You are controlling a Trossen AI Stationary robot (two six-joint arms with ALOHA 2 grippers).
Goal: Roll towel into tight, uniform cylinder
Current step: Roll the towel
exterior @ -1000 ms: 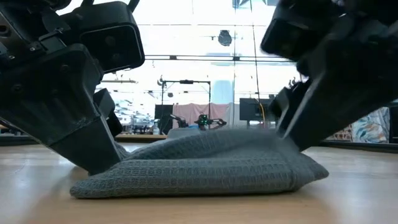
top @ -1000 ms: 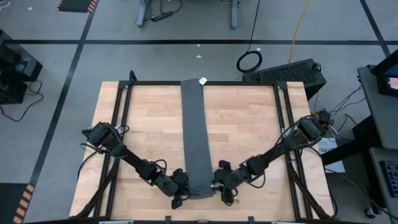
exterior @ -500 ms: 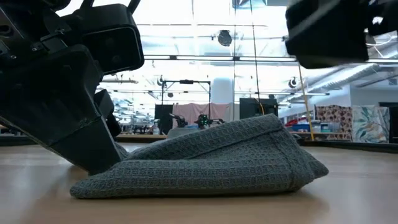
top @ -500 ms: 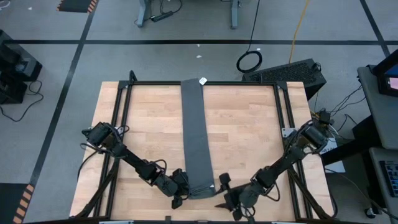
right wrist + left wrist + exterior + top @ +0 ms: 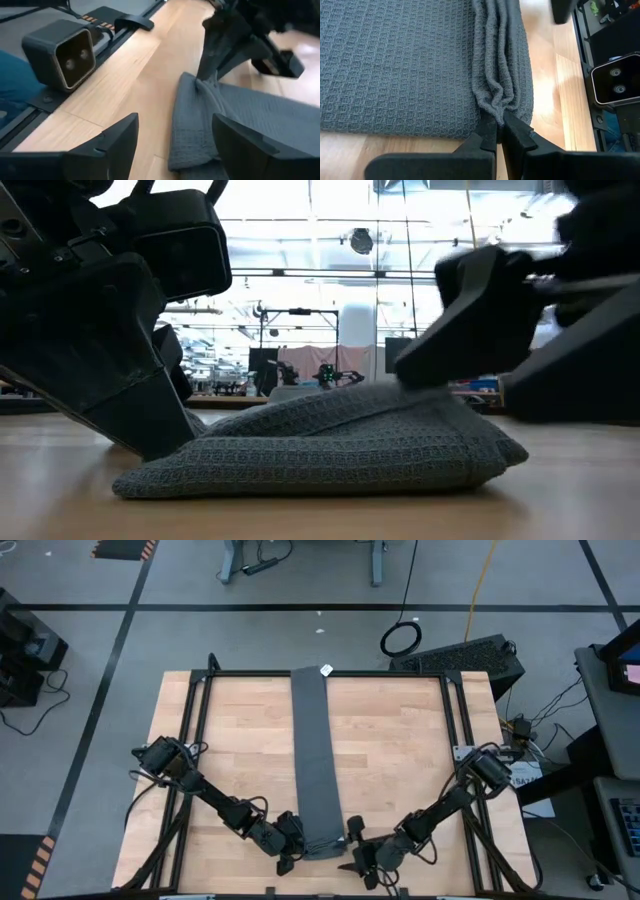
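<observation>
Towel point(image 5: 317, 760) lies as long strip down table point(image 5: 400, 760), left gripper point(image 5: 293, 852) at its near-end left corner, right gripper point(image 5: 357, 852) at right corner.

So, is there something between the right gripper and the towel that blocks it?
Nothing visible does. The right gripper stands open at the towel's folded near end, with nothing between them. The left gripper is shut on that end from the opposite side, so it is not in the way.
</observation>
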